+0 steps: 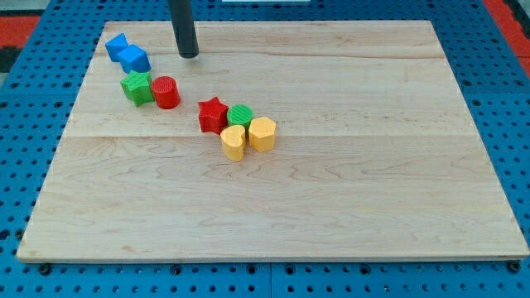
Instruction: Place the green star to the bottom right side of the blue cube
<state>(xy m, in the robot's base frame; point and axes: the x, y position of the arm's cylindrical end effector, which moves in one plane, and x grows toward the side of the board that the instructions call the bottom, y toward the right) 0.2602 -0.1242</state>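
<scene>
The green star [137, 87] lies near the board's upper left, just below the blue cube [134, 59] and touching the red cylinder [166, 92] on its right. A second blue block [117, 46] sits against the cube's upper left. My tip [189, 55] rests on the board to the right of the blue cube and above the red cylinder, apart from all blocks.
A cluster sits left of the board's middle: a red star [213, 115], a green cylinder [241, 116], a yellow heart [233, 142] and a yellow hexagonal block [262, 134]. The wooden board [348, 190] lies on a blue pegboard surface.
</scene>
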